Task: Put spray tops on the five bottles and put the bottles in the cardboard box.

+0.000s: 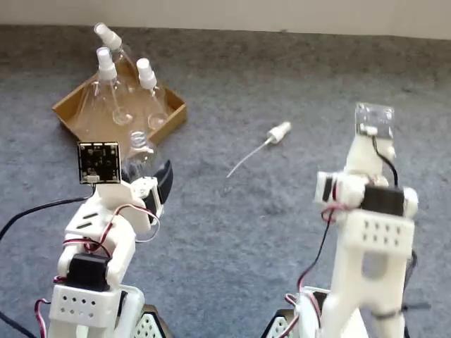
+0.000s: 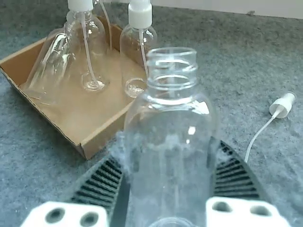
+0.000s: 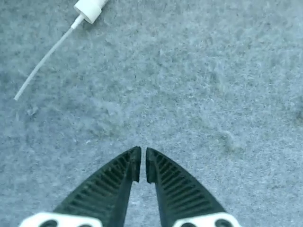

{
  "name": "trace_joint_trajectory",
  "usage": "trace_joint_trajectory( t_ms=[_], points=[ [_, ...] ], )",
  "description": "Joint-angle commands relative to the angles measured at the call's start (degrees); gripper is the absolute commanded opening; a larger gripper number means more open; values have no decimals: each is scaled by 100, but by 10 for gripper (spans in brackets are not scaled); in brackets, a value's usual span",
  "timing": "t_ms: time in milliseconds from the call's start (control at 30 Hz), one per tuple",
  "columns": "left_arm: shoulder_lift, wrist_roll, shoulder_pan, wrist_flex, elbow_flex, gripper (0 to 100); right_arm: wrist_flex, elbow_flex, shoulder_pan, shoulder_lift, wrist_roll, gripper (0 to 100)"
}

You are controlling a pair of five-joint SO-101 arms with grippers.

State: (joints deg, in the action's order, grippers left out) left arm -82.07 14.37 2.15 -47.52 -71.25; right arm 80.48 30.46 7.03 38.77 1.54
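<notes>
Uncapped bottle [image 2: 168,142], L jaws grasping it; R jaws clenched, empty. Cardboard box [image 1: 175,118]: 3 capped bottles [image 1: 107,88] in. Spray top [image 1: 279,131] loose on bench [image 1: 282,232]. Est. past halfway.

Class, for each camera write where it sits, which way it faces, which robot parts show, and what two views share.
High view: fixed above, looking down on the left arm, right arm, cardboard box and loose spray top.
Left wrist view: on the left arm, facing the box; left tool grips an uncapped bottle.
Right wrist view: on the right arm, facing the carpet; right tool, shut, shows.
Shared: all show the spray top.
</notes>
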Motion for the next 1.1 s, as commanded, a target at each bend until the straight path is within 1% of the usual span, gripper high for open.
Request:
trace_joint_trajectory(
  t_ms=[0, 100, 300, 600, 800, 1067],
  points=[
    [-101, 114, -57, 141, -31, 38, -110, -813, -312, -840, -457, 122],
    [-101, 114, -48, 141, -163, 38, -110, -1270, -664, -1464, -782, 163],
    [-110, 114, -57, 114, -189, 38, -136, -2352, -1209, -2651, -1829, 163],
    [-110, 114, -57, 141, -400, 38, -154, -4532, -1393, -4760, -3341, 164],
    [-110, 114, -57, 141, -418, 38, -163, -5947, -1543, -6202, -3780, 166],
    [-110, 114, -48, 141, -426, 38, -119, -7908, -1543, -8013, -3842, 166]
  ],
)
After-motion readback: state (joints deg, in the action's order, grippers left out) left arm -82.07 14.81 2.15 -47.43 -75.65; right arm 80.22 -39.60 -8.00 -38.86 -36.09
